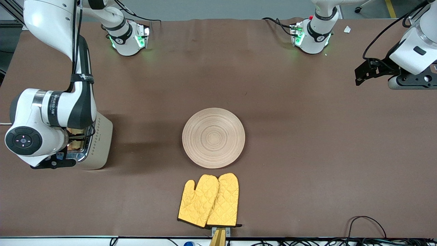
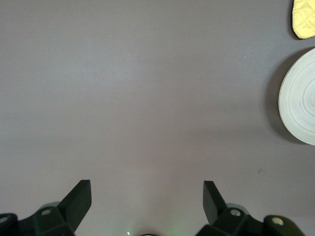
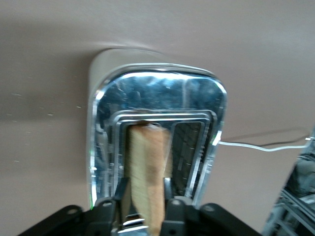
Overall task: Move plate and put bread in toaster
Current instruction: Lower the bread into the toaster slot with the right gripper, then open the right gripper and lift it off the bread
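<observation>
The cream toaster (image 1: 99, 143) stands at the right arm's end of the table, its chrome top (image 3: 157, 98) facing up. My right gripper (image 1: 72, 142) hangs straight over it. The bread (image 3: 147, 167), a light brown slice, stands on edge within that gripper (image 3: 143, 209), its lower end reaching into one slot. The round beige plate (image 1: 213, 137) lies at the table's middle with nothing on it; its rim (image 2: 298, 98) also shows in the left wrist view. My left gripper (image 1: 362, 73) waits open over the left arm's end of the table, nothing inside it (image 2: 147, 196).
A pair of yellow quilted oven mitts (image 1: 209, 200) lies nearer to the front camera than the plate, close to the table's edge; a mitt tip (image 2: 305, 17) shows in the left wrist view. The toaster's white cord (image 3: 266, 146) trails over the brown cloth.
</observation>
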Controlling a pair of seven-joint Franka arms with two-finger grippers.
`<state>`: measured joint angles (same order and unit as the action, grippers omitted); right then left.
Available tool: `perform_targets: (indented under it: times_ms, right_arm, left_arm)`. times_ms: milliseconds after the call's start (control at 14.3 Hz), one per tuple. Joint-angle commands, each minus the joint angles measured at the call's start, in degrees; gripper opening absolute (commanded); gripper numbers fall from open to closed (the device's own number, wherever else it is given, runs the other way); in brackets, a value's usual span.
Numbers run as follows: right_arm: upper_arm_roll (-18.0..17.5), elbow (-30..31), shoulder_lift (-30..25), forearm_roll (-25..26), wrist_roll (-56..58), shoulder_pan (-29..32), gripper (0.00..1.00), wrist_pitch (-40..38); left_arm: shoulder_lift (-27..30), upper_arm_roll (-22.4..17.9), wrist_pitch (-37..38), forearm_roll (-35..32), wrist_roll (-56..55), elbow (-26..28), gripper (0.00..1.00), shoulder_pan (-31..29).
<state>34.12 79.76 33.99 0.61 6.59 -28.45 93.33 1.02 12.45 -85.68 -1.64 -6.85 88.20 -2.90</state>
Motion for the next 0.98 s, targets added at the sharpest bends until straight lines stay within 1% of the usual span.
perform_targets:
  times_ms: [0,209,488,628,767,907]
  right_arm:
    - [0.07,0.93,-3.56,-5.43,-0.87,0.85,1.00,-0.86]
    - [0.07,1.97,-9.53,-5.80,-0.87,1.03,1.00,-2.44]
    - [0.16,7.77,-24.20,-5.80,-0.61,1.03,1.00,-4.46]
    - [0.33,7.87,-29.30,-5.28,-0.26,1.20,1.00,-7.79]
    - [0.16,8.04,-32.74,-4.57,-0.52,1.12,1.00,-9.73]
    - [-0.19,8.48,-33.81,-2.29,-1.83,0.51,1.00,-10.18]
  left_arm:
    - [0.74,-0.06,-0.19,0.50,0.79,0.04,1.00,-0.44]
    - [0.74,-0.06,-0.02,0.24,0.87,0.13,1.00,-0.44]
    - [0.74,-0.06,-0.02,0.06,0.87,0.04,1.00,-0.53]
    - [0.74,0.03,-0.02,0.15,0.96,0.04,1.00,-1.06]
    - [0.74,-0.06,-0.02,0.32,0.96,0.04,1.00,-1.15]
    - [0.82,-0.06,-0.02,0.24,0.96,0.04,1.00,-1.15]
